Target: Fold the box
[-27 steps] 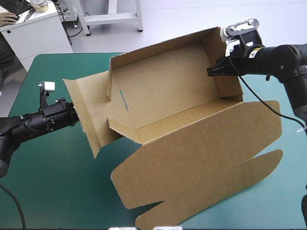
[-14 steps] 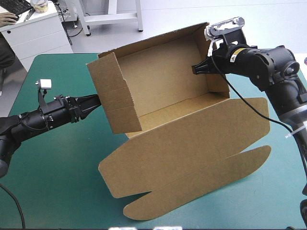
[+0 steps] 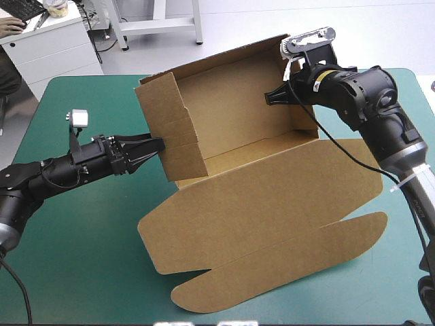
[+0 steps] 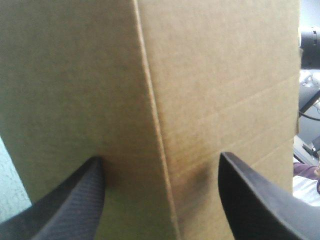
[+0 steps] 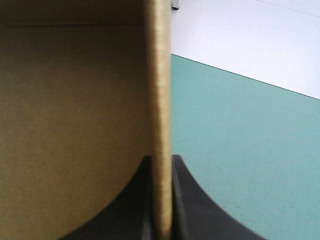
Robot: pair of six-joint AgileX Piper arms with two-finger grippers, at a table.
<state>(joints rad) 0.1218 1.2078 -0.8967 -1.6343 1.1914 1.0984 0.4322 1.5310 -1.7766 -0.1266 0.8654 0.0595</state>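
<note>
The brown box (image 3: 234, 112), a cut sheet of corrugated board, is held up as an open tray above the desk (image 3: 75, 244) with its teal-green cover. Its long walls and both end walls are up. The broad lid (image 3: 272, 217), with two rounded tabs on its free edge, is spread toward the near edge of the desk.

The left end effector (image 3: 155, 145) has its two black fingers spread wide. In its wrist view the fingers (image 4: 70, 205) stand apart with their tips against the outer face of the tray's left end wall (image 3: 170, 125), and a crease in the board runs between them. It grips nothing; it only bears on the wall from outside.

The right end effector (image 3: 273, 96) is pressed all but together on the rim of the right end wall (image 3: 299, 88). The right wrist view shows the board's edge (image 5: 161, 100) pinched between the two fingers, with the tray's inside on one side and bare cover on the other.

The step in hand looks like squaring and fixing the left end wall while the opposite end is held steady. The next move probably calls for the left arm to push that wall firmly upright and seat its folded layers inside the tray. The right arm's pinch should stay firm so the tray does not slide or twist. Pressing too hard could buckle the wall along the crease.
</note>
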